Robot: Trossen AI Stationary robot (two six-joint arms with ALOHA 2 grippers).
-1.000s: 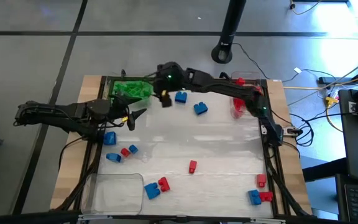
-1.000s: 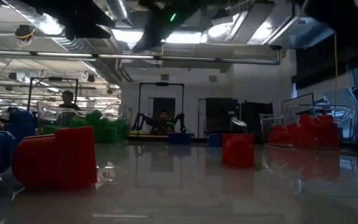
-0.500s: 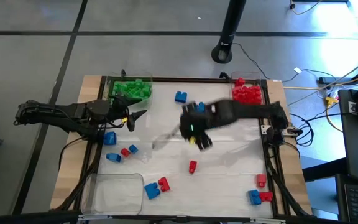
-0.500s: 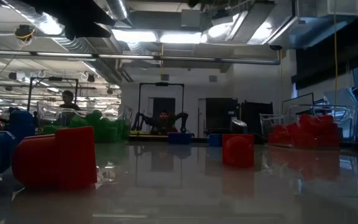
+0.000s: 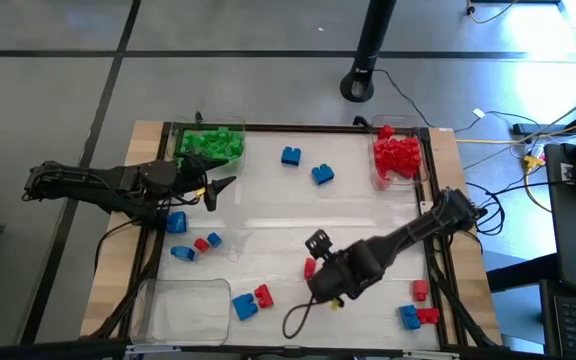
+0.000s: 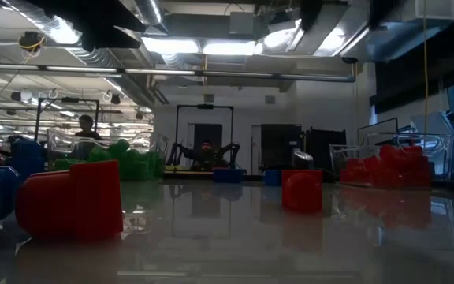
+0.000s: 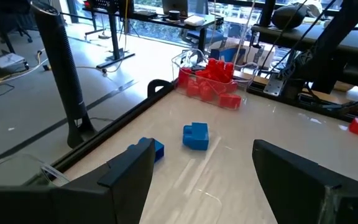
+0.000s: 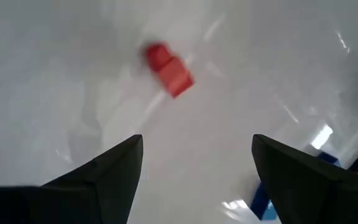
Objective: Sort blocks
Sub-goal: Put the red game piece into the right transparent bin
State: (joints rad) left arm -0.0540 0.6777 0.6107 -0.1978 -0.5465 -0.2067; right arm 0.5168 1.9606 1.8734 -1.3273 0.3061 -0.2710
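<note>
The blocks lie scattered on the white table. A green pile [image 5: 211,143] fills the far-left tray and a red pile [image 5: 398,155] the far-right one. My right gripper [image 5: 313,262] hangs open, pointing steeply down, over a single red block [image 8: 168,68] in the near middle; the block lies flat ahead of its fingers, untouched. My left gripper [image 5: 213,190] waits open at the left, above the table, facing two blue blocks [image 7: 196,135] at the far middle.
Loose blue and red blocks [image 5: 193,245] lie near the left edge, a blue-red pair [image 5: 253,300] at the near middle and more [image 5: 418,315] at the near right. A clear tray [image 5: 183,305] sits at the near-left corner. A raised frame borders the table.
My right gripper has swung from the green tray at the far left across the table toward the near edge, tipping from a shallow slant to point steeply down, and now hangs over the single red block. No block has moved.
</note>
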